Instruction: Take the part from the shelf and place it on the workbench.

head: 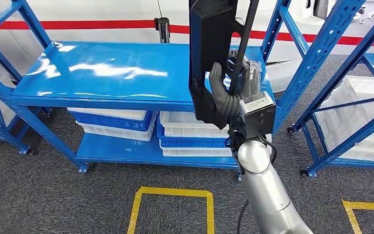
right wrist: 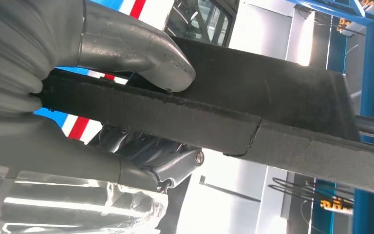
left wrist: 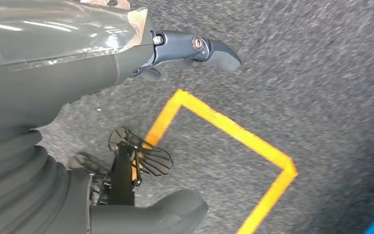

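Item: black moulded part (head: 209, 58), held upright in my right hand (head: 233, 95), fingers (right wrist: 131, 44) wrapped round its edge to carry it clear above the blue shelf (head: 102, 73); left hand (left wrist: 53, 68) hangs over floor, fingers loose, holding nothing.

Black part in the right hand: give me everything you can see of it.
The black part is a long, flat, matte piece with a stepped outline, and a thin black bar runs alongside it. In the right wrist view its surface looks rough, like felt, with a visible seam. It stands nearly upright, its top out of the picture, raised in front of the blue shelf and resting on nothing. The right hand grips its lower half, thumb on one face and fingers on the other.
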You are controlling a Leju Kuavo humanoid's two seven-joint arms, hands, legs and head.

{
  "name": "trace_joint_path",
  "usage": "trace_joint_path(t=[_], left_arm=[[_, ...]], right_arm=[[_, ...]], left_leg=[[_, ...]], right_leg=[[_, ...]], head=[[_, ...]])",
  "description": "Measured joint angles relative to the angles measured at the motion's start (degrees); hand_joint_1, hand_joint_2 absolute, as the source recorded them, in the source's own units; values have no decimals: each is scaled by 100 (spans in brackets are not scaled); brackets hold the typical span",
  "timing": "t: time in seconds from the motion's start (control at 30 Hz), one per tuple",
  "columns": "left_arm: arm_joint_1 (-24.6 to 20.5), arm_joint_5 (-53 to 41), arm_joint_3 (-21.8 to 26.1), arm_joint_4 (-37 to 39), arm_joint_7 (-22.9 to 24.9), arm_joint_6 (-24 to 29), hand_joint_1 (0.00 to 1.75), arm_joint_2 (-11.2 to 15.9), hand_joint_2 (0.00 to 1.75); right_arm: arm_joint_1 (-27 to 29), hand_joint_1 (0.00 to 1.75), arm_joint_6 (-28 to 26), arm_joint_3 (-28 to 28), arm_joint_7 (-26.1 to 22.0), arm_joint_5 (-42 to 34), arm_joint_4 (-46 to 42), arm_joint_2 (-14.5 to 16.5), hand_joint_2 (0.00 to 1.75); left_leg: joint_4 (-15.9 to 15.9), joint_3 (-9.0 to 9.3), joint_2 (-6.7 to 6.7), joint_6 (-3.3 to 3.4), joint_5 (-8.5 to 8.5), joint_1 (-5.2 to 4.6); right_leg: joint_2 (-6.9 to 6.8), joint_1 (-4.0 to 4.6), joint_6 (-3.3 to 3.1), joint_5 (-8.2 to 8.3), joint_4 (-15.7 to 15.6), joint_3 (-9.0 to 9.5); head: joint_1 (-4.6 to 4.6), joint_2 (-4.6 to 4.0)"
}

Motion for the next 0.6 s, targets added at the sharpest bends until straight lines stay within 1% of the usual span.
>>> trace_joint_path(t=[0.03,0.07,0.1,0.13,0.17,0.2,0.23,0.27,0.3,0.33,0.37,0.4,0.43,0.47,0.5,0.53,0.57,0.6], left_arm=[[-6,-23,-3,0,13,-9,0,-1,175],[-14,-46,-5,0,29,-18,0,-1,175],[-24,-74,-8,0,42,-25,0,2,175],[-37,-101,-13,0,55,-26,0,4,175],[-52,-133,-24,0,69,-26,0,5,175],[-71,-165,-41,0,81,-26,0,6,175],[-99,-194,-64,0,94,-26,0,2,175],[-129,-217,-88,0,107,-26,0,-2,175],[-156,-240,-108,0,119,-25,0,-6,175],[-178,-256,-124,0,131,-23,0,-9,175],[-190,-266,-134,0,140,-22,0,-10,175],[-199,-274,-143,0,147,-22,0,-14,175],[-208,-275,-150,0,152,-22,0,-22,175],[-217,-275,-155,-1,154,-22,0,-30,175],[-227,-275,-157,-1,155,-22,0,-36,175],[-233,-275,-160,-2,155,-22,0,-39,175],[-236,-275,-161,-2,155,-22,0,-39,175],[-238,-275,-162,-2,155,-22,0,-39,175]], right_arm=[[33,175,-9,-8,-6,18,-10,3,175],[78,175,-20,-22,-11,37,-23,3,175],[133,175,-32,-41,-16,56,-39,-2,175],[192,175,-43,-63,-19,77,-57,-9,175],[251,175,-55,-89,-19,100,-82,-21,175],[305,175,-67,-118,-20,125,-117,-37,175],[358,175,-79,-149,-22,150,-162,-52,175],[408,175,-90,-181,-28,172,-212,-67,175],[454,175,-97,-210,-38,192,-262,-80,175],[500,175,-101,-236,-48,208,-308,-92,175],[544,175,-102,-258,-57,221,-341,-106,175],[583,175,-102,-280,-66,231,-366,-125,175],[618,175,-102,-300,-71,236,-386,-144,175],[646,175,-102,-318,-73,239,-402,-166,175],[664,175,-102,-336,-76,242,-414,-185,175],[677,175,-102,-348,-77,244,-426,-200,175],[690,175,-102,-357,-78,246,-433,-213,175],[704,175,-102,-364,-79,246,-437,-224,175]], left_leg=[[384,-104,-2,-31,-309,14],[776,-186,-3,-67,-521,31],[1074,-214,-2,-105,-595,54],[1204,-159,0,-139,-540,83],[1121,2,2,-169,-400,115],[855,254,3,-197,-256,147],[454,573,-3,-221,-203,168],[79,844,-17,-218,-225,173],[-196,1019,-30,-203,-293,167],[-351,1098,-41,-169,-360,145],[-387,1074,-43,-103,-356,117],[-403,1031,-21,-32,-309,106],[-418,973,-2,59,-239,93],[-437,903,17,141,-160,88],[-447,820,34,200,-79,85],[-446,725,39,235,-3,71],[-445,634,46,247,70,57],[-442,541,52,253,145,40]], right_leg=[[-2,1,-23,72,4,-72],[-3,0,-17,142,9,-151],[-5,-3,1,208,18,-239],[-6,-11,29,267,31,-328],[-6,-27,65,316,56,-417],[-6,-43,103,354,96,-498],[-6,-48,142,382,154,-582],[-7,-45,181,408,209,-650],[-10,-30,228,437,254,-701],[-13,-16,280,478,274,-740],[-12,-2,340,534,265,-760],[-9,-3,388,559,267,-791],[-3,-5,398,497,321,-857],[3,-7,379,339,473,-948],[7,-16,338,93,751,-1063],[9,-13,301,-179,1125,-1186],[10,-13,295,-381,1514,-1272],[11,-9,319,-479,1826,-1305]], head=[[-14,0],[-22,0],[-23,0],[-25,0],[-24,0],[-25,0],[-30,0],[-32,0],[-33,0],[-34,0],[-31,0],[-33,0],[-30,0],[-18,0],[-6,0],[10,0],[21,0],[25,0]])
